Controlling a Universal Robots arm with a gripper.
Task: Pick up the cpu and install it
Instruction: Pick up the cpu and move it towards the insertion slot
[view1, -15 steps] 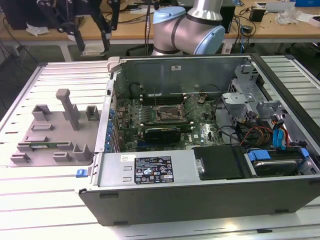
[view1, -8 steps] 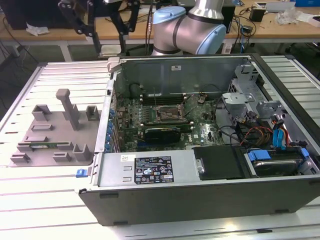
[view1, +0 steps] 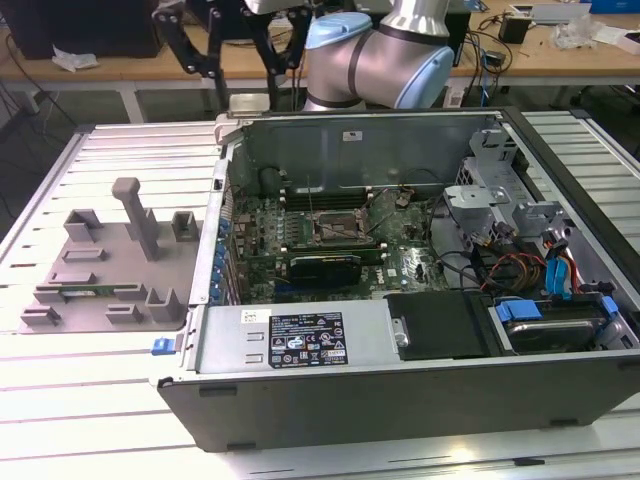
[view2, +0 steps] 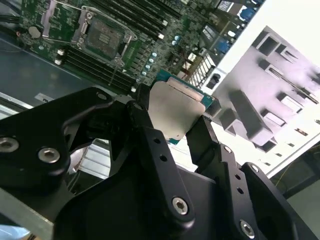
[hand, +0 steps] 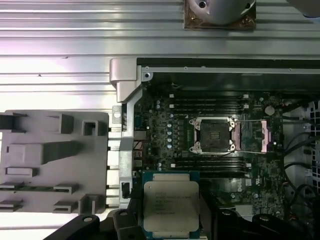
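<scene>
The black, angular metal gripper (view2: 172, 127) is clenched on the cpu (hand: 171, 207), a thin flat square chip with a pale brushed-silver lid and a greenish-tan border. Its two fingers (view2: 142, 117) press on opposite edges. This probably keeps the lid and the underside free of contact, so the chip can go down flat.

In both wrist views the chip hangs level above the edge of the green, densely studded motherboard (hand: 165, 130). It is close to the case wall and apart from the dark square socket (hand: 214, 135). The socket's thin metal retaining frame (hand: 255, 135) is swung open beside it, apparently to leave the recess bare for the chip.

In the exterior view, the open grey sheet-metal computer case (view1: 400, 400) lies on its side on the ribbed, pale metal table (view1: 80, 400), giving access from above. At the exterior view's left sits a matte grey moulded fixture tray (view1: 110, 250) with blocky slots, seemingly for parking parts.
</scene>
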